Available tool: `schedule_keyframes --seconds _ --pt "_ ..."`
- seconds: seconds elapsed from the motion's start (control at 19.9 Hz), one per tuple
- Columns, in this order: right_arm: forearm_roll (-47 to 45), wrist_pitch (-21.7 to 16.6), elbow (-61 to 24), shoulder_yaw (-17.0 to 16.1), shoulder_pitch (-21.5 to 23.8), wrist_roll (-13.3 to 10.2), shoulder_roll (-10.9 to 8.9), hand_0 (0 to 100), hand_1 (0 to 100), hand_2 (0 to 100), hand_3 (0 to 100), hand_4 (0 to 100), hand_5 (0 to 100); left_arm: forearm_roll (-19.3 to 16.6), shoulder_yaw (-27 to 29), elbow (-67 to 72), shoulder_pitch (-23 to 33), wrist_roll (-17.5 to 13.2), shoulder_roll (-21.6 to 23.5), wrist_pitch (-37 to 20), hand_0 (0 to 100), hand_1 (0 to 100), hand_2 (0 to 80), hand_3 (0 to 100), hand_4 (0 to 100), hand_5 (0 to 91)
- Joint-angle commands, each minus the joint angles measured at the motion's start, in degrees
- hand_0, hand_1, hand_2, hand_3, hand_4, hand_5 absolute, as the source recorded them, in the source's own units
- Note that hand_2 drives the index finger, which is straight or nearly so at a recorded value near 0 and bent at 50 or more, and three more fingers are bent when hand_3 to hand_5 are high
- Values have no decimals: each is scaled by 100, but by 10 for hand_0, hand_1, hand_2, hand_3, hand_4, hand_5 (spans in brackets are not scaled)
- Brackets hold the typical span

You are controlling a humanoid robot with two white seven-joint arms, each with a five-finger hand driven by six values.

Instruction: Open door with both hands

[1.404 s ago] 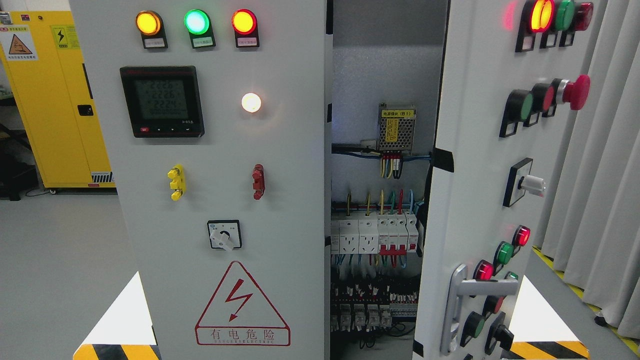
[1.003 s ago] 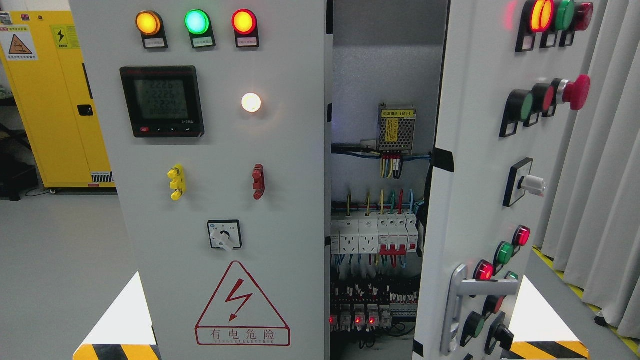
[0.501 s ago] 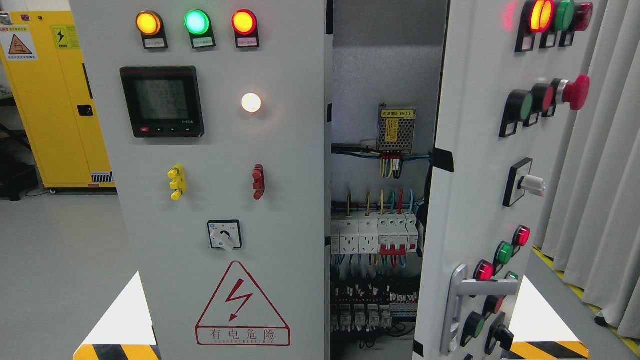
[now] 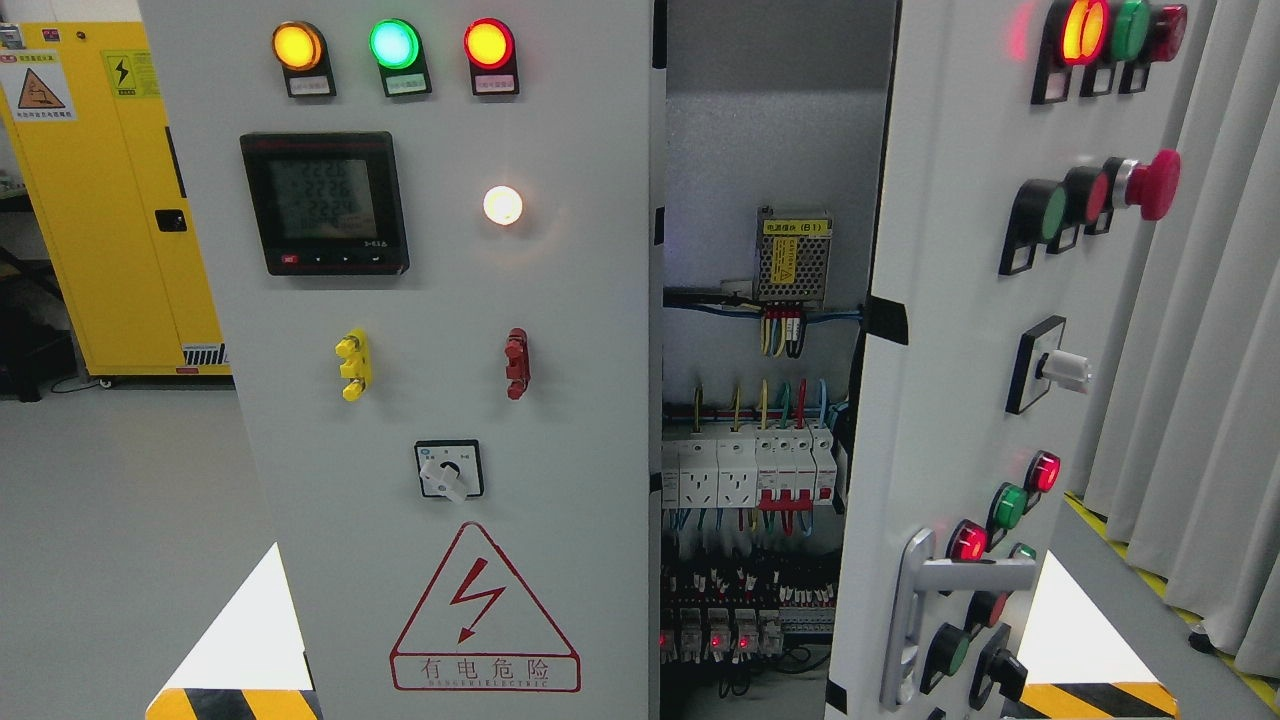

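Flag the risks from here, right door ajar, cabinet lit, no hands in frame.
1. The right door stands ajar with no hand on its handle, so it could swing freely.
2. Indicator lamps glow and the meter shows readings, so the exposed breakers and wiring in the gap are probably live; a hand reaching in could touch them.
3. The red mushroom button juts out from the door face; a hand going for the handle might knock it.

We see a brightly lit scene, sharp throughout. The white lamp (image 4: 502,205) on the left door (image 4: 560,300) blooms into glare, and a red lamp casts a glow on the right door (image 4: 950,300). The cabinet's inside (image 4: 770,130) is dimmer, perhaps shaded by the doors.
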Motion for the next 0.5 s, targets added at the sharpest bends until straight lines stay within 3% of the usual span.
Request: schedule_keyframes --seconds 0.0,0.3,0.45 --pt "0 5 0 0 0 9 5 215 64 0 0 0 0 531 410 -3224 372 -9 1249 -4 0 0 0 0 0 0" --pt "0 -4 0 0 9 9 13 215 65 0 0 0 0 1225 296 -4587 732 -71 2066 -4 0 0 0 0 0 0" --pt "0 5 0 0 9 9 13 215 66 0 0 0 0 1892 -46 -5044 838 -508 2698 -4 0 0 0 0 0 0"
